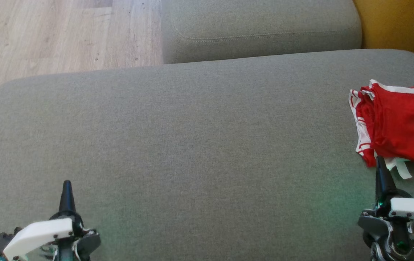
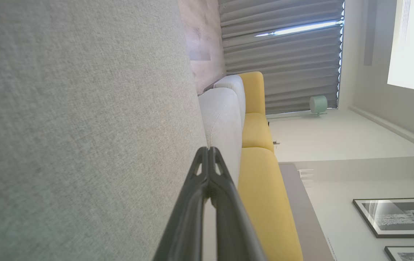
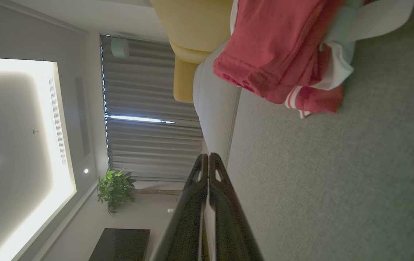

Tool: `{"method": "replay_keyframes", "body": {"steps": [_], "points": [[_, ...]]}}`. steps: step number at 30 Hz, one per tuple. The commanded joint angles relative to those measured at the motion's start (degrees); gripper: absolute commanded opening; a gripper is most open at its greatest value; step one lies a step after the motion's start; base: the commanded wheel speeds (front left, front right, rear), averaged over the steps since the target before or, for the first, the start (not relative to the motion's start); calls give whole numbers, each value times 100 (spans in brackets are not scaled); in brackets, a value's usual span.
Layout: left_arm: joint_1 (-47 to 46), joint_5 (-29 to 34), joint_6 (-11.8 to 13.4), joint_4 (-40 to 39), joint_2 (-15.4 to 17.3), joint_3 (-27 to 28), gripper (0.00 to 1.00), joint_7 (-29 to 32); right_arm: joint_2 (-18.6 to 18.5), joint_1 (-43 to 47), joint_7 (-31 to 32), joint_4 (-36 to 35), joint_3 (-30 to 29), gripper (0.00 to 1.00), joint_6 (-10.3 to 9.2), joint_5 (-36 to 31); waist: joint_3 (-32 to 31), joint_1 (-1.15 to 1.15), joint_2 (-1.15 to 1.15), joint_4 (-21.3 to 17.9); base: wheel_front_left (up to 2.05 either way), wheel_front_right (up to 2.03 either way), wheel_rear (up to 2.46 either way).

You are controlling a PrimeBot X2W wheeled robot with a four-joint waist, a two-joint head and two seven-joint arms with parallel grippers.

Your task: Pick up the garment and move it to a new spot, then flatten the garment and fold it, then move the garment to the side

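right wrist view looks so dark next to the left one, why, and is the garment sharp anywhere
Right wrist view: glowing ceiling panel blows out, leaving the cushion dim, the garment soft. Left wrist view: brighter, even light. Head view: garment crisper, cropped at right.

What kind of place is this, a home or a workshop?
Probably a home living room: it has grey upholstered seating, long curtains and framed pictures on the wall.

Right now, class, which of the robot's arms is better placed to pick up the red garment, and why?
The right arm. The right pincer, shut, points at the near edge of the red garment; whether they touch is unclear. The left pincer, also shut, sits far across the grey cushion.
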Motion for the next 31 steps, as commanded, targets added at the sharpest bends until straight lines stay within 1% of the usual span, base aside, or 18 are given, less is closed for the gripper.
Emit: {"method": "replay_keyframes", "body": {"steps": [1,12,31], "points": [[-327,-124,-52,-213,37,225,0,62,-28,-289,61,-236,65,0,-4,153,1,0,0,0,0,0,0],[-355,-728,-87,-235,40,364,0,247,-30,-315,243,-314,-7,0,-4,845,7,0,0,-1,0,0,0],[-355,-729,-87,-236,40,364,0,246,-30,-315,243,-314,-7,0,-4,846,7,0,0,-1,0,0,0]]}}
